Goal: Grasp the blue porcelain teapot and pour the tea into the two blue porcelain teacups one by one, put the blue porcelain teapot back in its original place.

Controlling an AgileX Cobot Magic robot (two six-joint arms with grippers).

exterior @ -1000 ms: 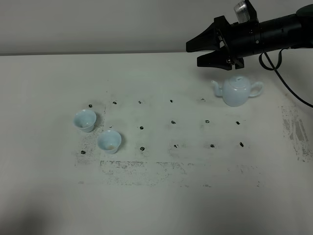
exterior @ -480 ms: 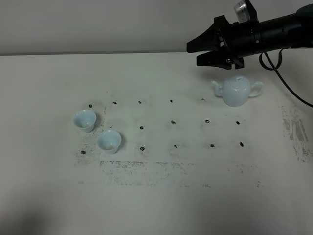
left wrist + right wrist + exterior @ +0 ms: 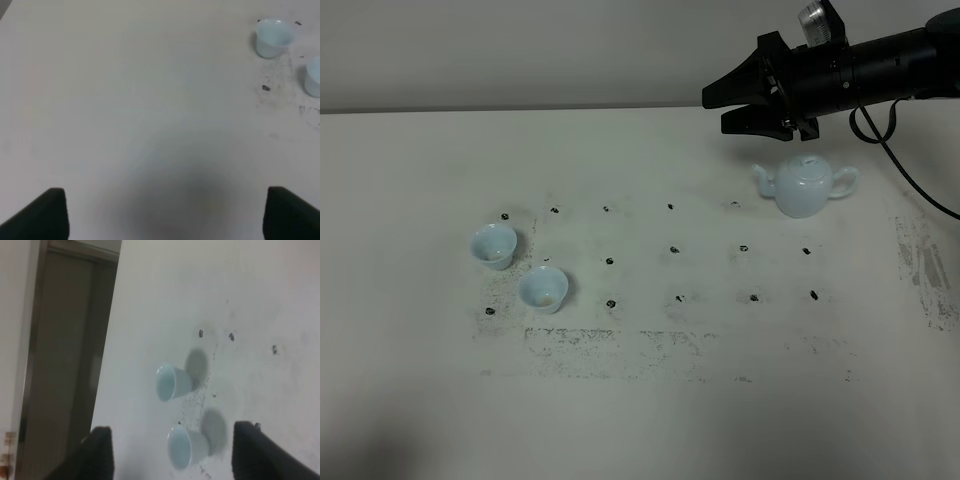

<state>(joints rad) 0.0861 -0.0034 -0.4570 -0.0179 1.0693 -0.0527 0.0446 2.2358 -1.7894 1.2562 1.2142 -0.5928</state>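
Blue porcelain teapot (image 3: pixel 805 188) unheld, far right of table (image 3: pixel 420 400)

Upright near far edge. Right gripper (image 3: pixel 714 113) hangs near it, jaws wide, empty. Far teacup (image 3: pixel 494 245) and near teacup (image 3: pixel 544 288) close together toward left edge. Left gripper (image 3: pixel 165 212) wide too.

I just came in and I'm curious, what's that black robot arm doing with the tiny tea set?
The right arm's fingers hover open in the air near the blue porcelain teapot, holding nothing. The teapot sits on the table, not yet picked up. The two blue porcelain teacups stand upright across the table, waiting for tea.
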